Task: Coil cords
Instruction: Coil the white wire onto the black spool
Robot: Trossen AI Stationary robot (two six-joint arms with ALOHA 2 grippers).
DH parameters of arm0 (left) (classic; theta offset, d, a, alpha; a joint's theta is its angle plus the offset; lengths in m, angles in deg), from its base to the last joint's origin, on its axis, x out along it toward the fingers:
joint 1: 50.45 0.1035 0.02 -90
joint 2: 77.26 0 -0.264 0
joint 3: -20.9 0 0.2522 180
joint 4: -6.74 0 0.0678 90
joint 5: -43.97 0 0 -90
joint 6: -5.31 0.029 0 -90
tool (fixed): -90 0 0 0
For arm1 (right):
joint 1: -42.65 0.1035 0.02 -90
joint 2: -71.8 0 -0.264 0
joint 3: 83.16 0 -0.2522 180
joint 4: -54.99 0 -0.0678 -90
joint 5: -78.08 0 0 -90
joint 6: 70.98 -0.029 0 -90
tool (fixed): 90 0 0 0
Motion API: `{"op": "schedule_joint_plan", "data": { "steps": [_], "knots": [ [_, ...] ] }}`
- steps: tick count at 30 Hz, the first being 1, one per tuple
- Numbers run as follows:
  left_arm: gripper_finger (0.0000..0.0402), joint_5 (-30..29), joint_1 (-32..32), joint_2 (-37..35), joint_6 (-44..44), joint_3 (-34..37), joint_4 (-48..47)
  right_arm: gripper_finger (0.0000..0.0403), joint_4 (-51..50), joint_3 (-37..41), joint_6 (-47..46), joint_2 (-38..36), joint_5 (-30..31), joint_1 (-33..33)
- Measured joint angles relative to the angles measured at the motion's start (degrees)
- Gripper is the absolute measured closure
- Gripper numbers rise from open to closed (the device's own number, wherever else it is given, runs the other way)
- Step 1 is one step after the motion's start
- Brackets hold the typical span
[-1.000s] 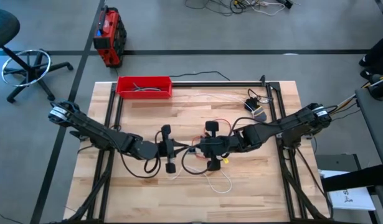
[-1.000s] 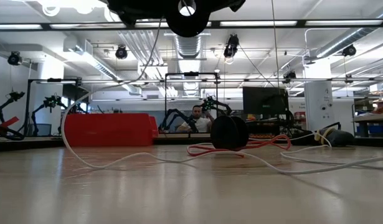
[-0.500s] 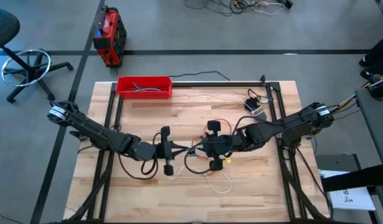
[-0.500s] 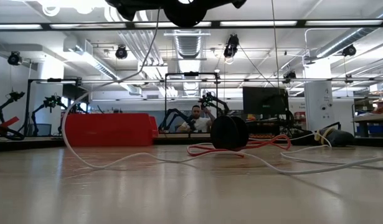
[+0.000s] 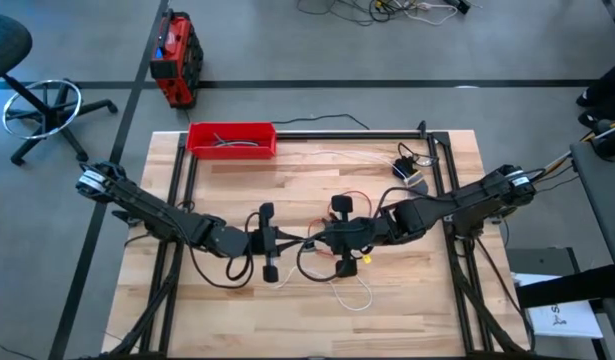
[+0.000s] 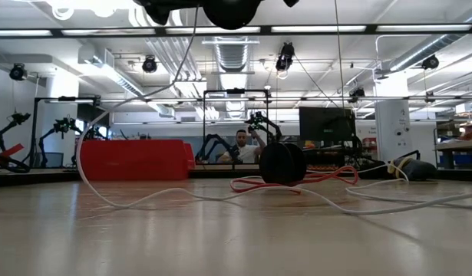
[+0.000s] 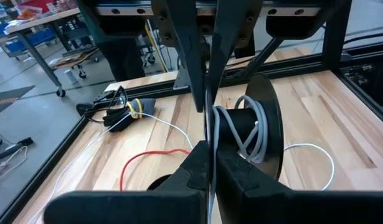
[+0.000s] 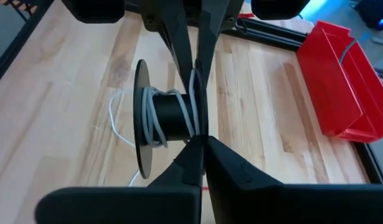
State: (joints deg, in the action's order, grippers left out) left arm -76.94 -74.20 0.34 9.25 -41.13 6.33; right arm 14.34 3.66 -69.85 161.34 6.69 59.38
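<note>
Since a second ago: both grippers drifted slightly toward table front, spool lifted higher in low view; red cord and its disc unmoved. Winding underway, few turns on.
- Left gripper (image 5: 274,243) and right gripper (image 5: 336,237) clamped on black spool (image 8: 169,116), both on the same end disc, mid-table.
- White cord (image 6: 143,201) partly wound on spool, slack trailing over table (image 5: 407,300).
- Red cord (image 6: 259,185) loose beside black disc (image 6: 282,163).
- Red tray (image 5: 232,139) at far edge, well apart; open room toward table front.

Reached inward from both sides toward mid-bench, forearms low and nearly level. Left gripper (image 5: 274,242) and right gripper (image 5: 327,238) faced each other, just apart, each with fingers (image 7: 192,167) pressed together, tips nearly touching.
</note>
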Motion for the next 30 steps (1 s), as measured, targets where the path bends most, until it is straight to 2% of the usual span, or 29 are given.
{"op": "schedule_joint_plan", "data": {
  "steps": [4,11,18,21,25,30],
  "knots": [
    [0.0388,-0.14,-0.02,-0.26,-0.31,0.00,-0.84,0.0401,0.40,0.00,-0.13,-0.04,0.19,0.00],
    [0.0333,-2.20,-0.09,-2.91,-4.01,-0.02,-7.38,0.0401,1.14,0.00,-0.19,-1.06,2.13,0.25],
    [0.0297,-1.37,-0.08,-2.75,-6.65,0.02,-8.42,0.0402,2.69,0.00,0.59,-1.51,2.62,0.26],
    [0.0315,-1.27,-0.09,-2.34,-7.62,0.07,-8.47,0.0402,2.61,0.00,0.77,-1.53,2.60,0.26],
    [0.0388,-1.28,-0.21,-2.42,-7.77,0.07,-8.45,0.0403,2.44,0.00,0.43,-1.66,2.58,0.26],
    [0.0399,-1.56,-0.31,-3.08,-8.09,0.07,-9.37,0.0403,2.28,0.00,0.41,-2.30,4.13,0.53]
  ]
}}
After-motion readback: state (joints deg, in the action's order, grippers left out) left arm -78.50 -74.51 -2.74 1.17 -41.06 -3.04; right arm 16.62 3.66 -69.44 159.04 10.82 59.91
